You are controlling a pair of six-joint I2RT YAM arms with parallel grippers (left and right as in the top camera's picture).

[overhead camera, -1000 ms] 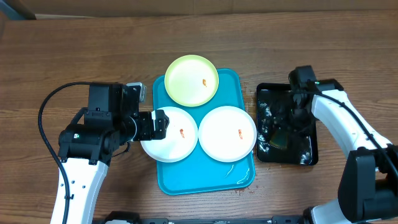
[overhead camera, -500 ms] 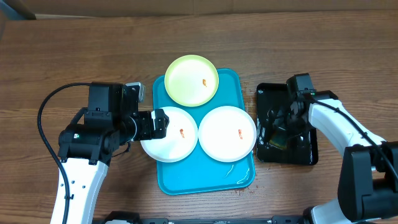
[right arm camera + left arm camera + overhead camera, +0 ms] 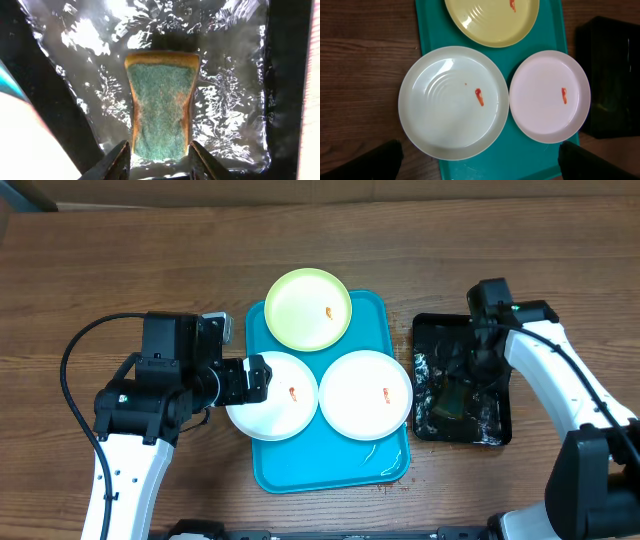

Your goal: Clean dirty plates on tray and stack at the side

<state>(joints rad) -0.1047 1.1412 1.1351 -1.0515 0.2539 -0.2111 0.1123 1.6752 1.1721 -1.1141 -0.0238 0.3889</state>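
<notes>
All 3 plates (image 3: 365, 395) sit smeared on tray (image 3: 330, 465), none stacked yet. L gripper (image 3: 257, 377) spread wide well above nearest white plate (image 3: 285, 405), likely to steady it. R gripper (image 3: 160, 161) straddles sponge (image 3: 161, 100) in black tray (image 3: 497, 430); clamp unconfirmed.

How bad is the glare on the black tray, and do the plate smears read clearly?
Right wrist: harsh white glare off the wet surface around the sponge, sponge itself sharp. Left wrist: even light, plates and smears crisp. Overhead: black tray speckled with highlights, smears tiny.
</notes>
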